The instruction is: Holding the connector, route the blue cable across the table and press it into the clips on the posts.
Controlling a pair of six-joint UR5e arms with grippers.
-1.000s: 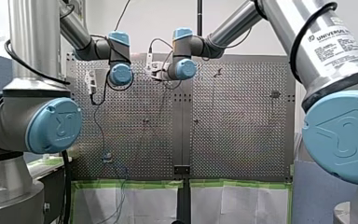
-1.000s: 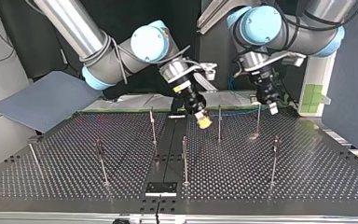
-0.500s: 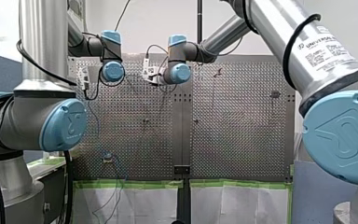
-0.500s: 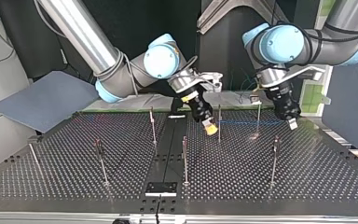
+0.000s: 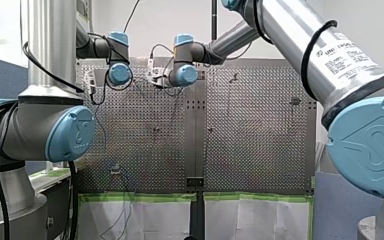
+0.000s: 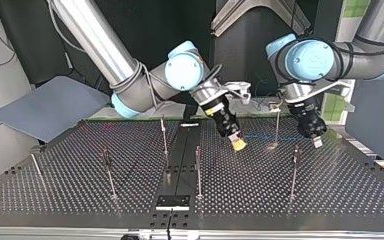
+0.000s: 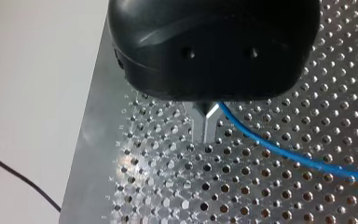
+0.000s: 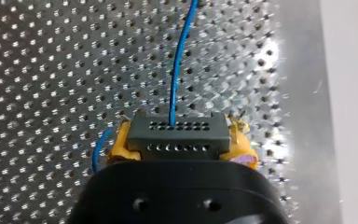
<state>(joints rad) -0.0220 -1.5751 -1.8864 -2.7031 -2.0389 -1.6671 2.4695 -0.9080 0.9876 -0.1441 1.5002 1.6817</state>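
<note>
In the top view my right gripper (image 6: 238, 145) hangs over the table (image 6: 70, 200) just right of its middle, my left gripper (image 6: 318, 142) further right, a post (image 6: 277, 127) between them. The connector (image 8: 178, 132) sits between my right gripper's fingers (image 8: 121, 145); the cable (image 6: 258, 136) runs from it to my left gripper

Strong glare is recorded on the perforated surface (image 8: 279, 51) in both wrist views; the top view's background is left dark.
</note>
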